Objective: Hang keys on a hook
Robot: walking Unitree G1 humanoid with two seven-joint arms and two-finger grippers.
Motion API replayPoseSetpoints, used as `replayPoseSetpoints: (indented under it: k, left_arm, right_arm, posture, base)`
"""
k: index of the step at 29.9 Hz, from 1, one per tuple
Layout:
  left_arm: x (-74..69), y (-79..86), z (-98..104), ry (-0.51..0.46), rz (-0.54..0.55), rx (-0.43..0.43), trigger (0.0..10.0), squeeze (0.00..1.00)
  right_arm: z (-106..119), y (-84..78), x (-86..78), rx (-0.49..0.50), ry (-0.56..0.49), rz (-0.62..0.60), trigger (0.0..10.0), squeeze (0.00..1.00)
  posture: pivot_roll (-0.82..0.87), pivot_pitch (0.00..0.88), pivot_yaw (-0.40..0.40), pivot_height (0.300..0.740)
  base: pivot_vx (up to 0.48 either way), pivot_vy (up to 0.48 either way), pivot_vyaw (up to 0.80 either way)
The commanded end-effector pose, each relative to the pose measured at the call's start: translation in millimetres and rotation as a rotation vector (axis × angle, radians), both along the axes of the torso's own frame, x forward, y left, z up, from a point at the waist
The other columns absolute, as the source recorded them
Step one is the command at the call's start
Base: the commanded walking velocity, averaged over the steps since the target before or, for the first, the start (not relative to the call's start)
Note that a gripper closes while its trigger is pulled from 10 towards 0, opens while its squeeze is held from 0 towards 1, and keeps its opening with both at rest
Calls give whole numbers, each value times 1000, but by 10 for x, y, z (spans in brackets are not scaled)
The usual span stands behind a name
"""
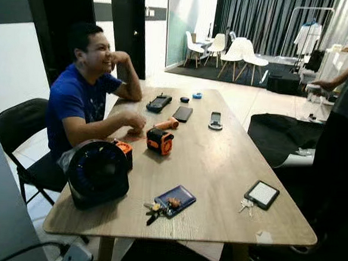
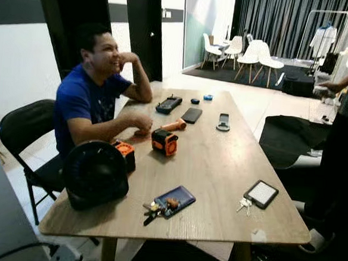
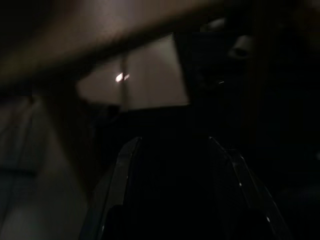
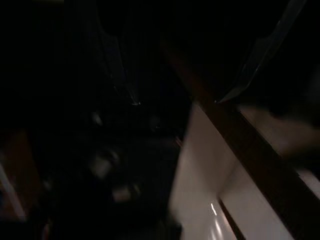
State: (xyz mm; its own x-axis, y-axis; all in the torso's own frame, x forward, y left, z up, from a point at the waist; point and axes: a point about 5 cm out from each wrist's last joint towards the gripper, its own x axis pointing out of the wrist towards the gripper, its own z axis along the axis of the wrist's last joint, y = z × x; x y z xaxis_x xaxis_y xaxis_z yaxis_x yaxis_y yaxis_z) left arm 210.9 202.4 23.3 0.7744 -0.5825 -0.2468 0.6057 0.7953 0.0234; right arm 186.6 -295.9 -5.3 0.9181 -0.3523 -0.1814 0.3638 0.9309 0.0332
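Two sets of keys on the wooden table (image 1: 219, 163): a bunch (image 1: 154, 210) at 7 o'clock beside the blue wallet (image 1: 177, 199), a small pair (image 1: 246, 206) at 5 o'clock by the black case (image 1: 262, 194). Left within easy reach near the front edge, probably for pickup. Left gripper (image 3: 172, 145) and right gripper (image 4: 175, 102) both spread apart, empty, hanging in shadow.

Long wood table (image 1: 219, 163) standing on pale floor (image 1: 265, 101); black folding chair (image 1: 19, 125) sitting beside it; white chairs (image 1: 239, 54) & dark curtains (image 1: 259, 20) showing at back.

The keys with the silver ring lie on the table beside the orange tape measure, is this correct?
Not quite. In the left eye view the keys lie on the table beside the small black tablet, near the front right corner.
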Motion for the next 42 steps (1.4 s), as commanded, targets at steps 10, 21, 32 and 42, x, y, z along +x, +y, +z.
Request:
replayPoseSetpoints:
  k: [10, 21, 32, 42]
  left_arm:
    - [-92, -44, 200, 39, -201, -51, 10000, 0]
    - [-115, -57, 375, 45, -244, -110, 10000, 0]
    - [-48, -155, 534, 12, -283, -132, 10000, 0]
    - [124, -449, 880, -92, -335, -211, 10000, 0]
  right_arm:
    - [298, 283, 255, -4, -186, 200, 10000, 0]
    - [559, 427, 391, 24, -299, 287, 10000, 0]
    - [853, 541, 560, 51, -400, 347, 10000, 0]
    - [1052, 393, 789, 54, -387, 223, 10000, 0]
  posture:
    - [54, 25, 35, 740]
    - [53, 33, 33, 740]
    - [51, 32, 30, 740]
    - [48, 33, 30, 740]
  base:
    - [0, 0, 0]
    - [0, 0, 0]
    - [0, 0, 0]
    - [0, 0, 0]
